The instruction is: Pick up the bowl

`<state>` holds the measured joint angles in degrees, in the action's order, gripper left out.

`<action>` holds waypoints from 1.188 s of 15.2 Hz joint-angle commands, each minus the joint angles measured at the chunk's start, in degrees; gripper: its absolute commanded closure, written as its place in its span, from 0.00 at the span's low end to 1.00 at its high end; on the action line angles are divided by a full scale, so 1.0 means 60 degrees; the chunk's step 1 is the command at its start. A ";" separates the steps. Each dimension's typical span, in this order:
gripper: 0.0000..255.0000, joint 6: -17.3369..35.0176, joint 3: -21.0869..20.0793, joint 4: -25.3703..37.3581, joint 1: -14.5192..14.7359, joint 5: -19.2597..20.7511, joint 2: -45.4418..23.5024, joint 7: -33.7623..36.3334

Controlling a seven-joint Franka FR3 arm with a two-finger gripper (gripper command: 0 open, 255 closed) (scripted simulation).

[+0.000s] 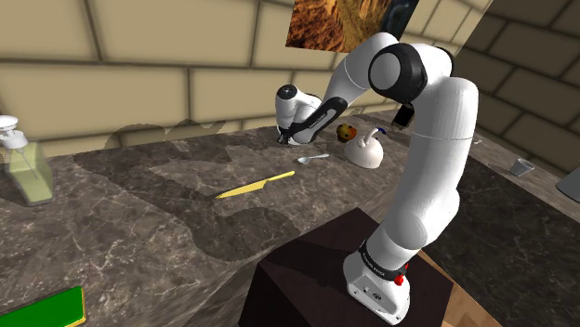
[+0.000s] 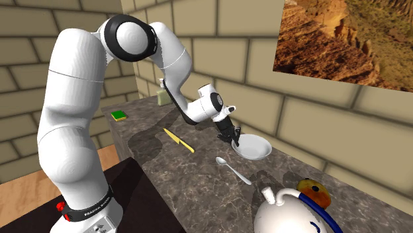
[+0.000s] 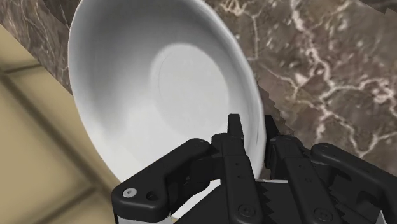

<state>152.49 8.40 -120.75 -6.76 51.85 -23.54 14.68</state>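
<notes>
My claw [image 3: 254, 135]: pinching the bowl [image 2: 257, 151] by its rim, with one finger [image 3: 235, 149] inside the wall and the other outside.
Bowl: white and shallow, low at the counter [image 2: 198, 182] close to the back wall. I cannot tell whether its base is off the stone.
Wrist view: it gives the grip up close, with the white inside of the bowl above my fingers, veined stone on one side and tan wall on the other.
Shoulder view, left to right: a soap bottle [image 1: 20, 160] with a white pump, a green sponge [image 1: 42, 307] at the near edge, a yellow knife [image 1: 256, 186], my claw down by the wall, a spoon [image 1: 314, 159], a white kettle [image 1: 364, 149], and a small grey cup [image 1: 522, 167] far off past my arm. My dark stand [image 1: 316, 274] is at the lower right.
Second exterior view, left to right: sponge, knife, my claw on the left edge of the bowl, the spoon lying in front of the bowl, then the kettle with a round yellow and red thing [image 2: 315, 190] just behind it.
Counter: dark marbled stone with pale veins, running along the wall.
Room: tan stone-block walls, a picture [image 2: 347, 40] of brown rock hung above the counter, and a wood floor [image 2: 20, 192].
Count: one bowl, one knife, one spoon, one kettle, one sponge, one soap bottle, one cup, one picture.
</notes>
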 commanded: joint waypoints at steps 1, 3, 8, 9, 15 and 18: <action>1.00 -0.0001 0.0001 -0.0003 -0.0001 0.0000 -0.0002 0.0001; 1.00 -0.0001 0.0001 -0.0006 0.0001 0.0001 -0.0001 0.0004; 1.00 -0.0204 -0.0096 -0.0061 -0.0065 -0.0233 0.0303 -0.0305; 1.00 -0.0279 -0.0129 -0.0079 -0.0082 -0.0316 0.0410 -0.0411; 1.00 -0.0741 -0.0314 -0.0140 -0.0177 -0.0809 0.1021 -0.1030; 1.00 -0.0983 -0.0396 -0.0141 -0.0213 -0.1051 0.1309 -0.1331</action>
<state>147.24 6.25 -121.45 -8.02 46.10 -16.52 7.32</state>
